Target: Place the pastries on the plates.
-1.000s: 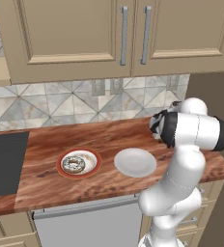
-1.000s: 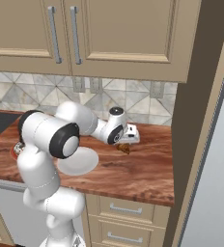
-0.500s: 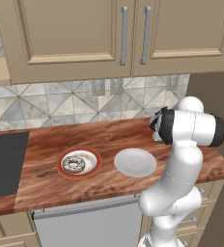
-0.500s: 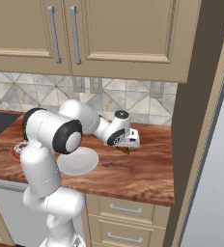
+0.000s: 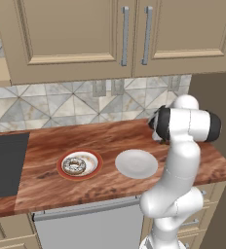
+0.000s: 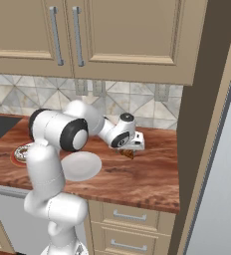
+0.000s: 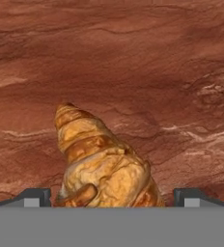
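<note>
Pincer (image 7: 112,195) straddles croissant (image 7: 102,161) on bare wooden counter (image 7: 133,72).

Croissant (image 7: 102,164) base cut off; contact with fingertips (image 7: 35,197) unclear.

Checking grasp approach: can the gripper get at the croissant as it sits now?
Probably yes. The croissant lies bare on the wooden counter, between the open jaws of the gripper, with nothing else in between.
</note>
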